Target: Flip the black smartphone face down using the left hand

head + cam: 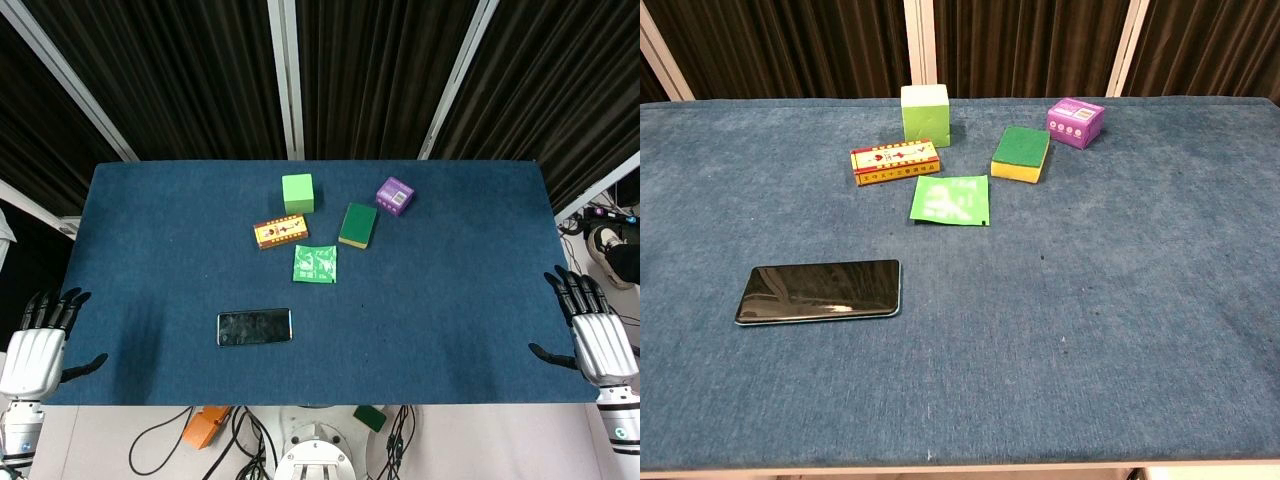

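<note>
Head view: my left hand [35,345] and right hand [592,330] hover at the counter [450,320] edges, fingers spread, holding nothing. Phone [254,327] lies screen-up, front left, untouched. Beyond it: green packet [315,263], orange box [280,232], green cube [298,193], sponge [358,225], purple box [395,196].

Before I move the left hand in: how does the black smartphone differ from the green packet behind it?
The black smartphone is dark and glossy; the green packet is bright green with white print. The smartphone is a long rectangle lying crosswise; the packet is nearly square. The smartphone lies nearer the left hand; the packet sits mid-table. Both lie flat, untouched.
</note>
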`<state>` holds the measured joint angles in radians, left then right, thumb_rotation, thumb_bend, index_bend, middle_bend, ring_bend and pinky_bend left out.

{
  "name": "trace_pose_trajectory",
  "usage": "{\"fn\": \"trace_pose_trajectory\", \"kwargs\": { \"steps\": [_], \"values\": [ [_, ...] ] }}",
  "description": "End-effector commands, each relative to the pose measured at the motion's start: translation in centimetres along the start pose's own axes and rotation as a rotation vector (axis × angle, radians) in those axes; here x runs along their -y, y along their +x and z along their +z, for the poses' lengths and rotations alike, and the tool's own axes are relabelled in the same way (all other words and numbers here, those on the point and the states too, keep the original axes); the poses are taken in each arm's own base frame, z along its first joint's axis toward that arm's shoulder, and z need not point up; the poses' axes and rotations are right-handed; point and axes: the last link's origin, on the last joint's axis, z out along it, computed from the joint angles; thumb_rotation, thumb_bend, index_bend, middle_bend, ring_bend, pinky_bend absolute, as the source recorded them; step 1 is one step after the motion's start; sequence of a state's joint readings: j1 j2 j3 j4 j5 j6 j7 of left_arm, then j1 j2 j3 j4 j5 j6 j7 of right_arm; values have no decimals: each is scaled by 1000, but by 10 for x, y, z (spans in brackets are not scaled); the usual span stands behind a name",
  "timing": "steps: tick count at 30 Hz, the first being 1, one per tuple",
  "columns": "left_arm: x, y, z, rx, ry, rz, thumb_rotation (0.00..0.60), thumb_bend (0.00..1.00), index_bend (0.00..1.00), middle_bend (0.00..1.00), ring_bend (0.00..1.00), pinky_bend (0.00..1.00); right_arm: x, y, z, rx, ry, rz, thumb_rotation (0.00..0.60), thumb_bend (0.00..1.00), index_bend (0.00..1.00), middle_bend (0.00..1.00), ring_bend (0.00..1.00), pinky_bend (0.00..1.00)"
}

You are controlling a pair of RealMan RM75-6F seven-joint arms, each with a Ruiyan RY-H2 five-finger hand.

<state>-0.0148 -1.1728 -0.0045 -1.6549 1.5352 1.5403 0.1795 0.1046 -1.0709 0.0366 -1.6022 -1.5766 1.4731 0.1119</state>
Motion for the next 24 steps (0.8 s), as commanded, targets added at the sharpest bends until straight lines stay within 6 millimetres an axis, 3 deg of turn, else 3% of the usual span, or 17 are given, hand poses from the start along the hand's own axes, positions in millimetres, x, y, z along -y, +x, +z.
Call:
{"fn": "trace_pose_trajectory", "kwargs": {
  "steps": [1,7,10,19,24],
  "values": [
    [-2,-1,1,6,-4,1,600,106,138,100,43,46,0,0,2,3,0,0,600,149,0,0,0,0],
    [-23,-3,11,1,-70,-5,600,106,138,100,43,46,-1,4,5,-5,5,-9,600,149,0,0,0,0],
    [-49,-9,18,21,-160,-16,600,106,142,100,44,46,-2,6,5,-15,8,-7,600,149,0,0,0,0],
    [-139,-42,43,129,-371,-58,600,106,289,100,59,46,-7,5,2,-14,-5,1,600,149,0,0,0,0],
    [-171,-63,55,183,-399,-58,600,118,290,100,63,46,-9,4,2,-11,-12,2,600,148,0,0,0,0]
  ]
}}
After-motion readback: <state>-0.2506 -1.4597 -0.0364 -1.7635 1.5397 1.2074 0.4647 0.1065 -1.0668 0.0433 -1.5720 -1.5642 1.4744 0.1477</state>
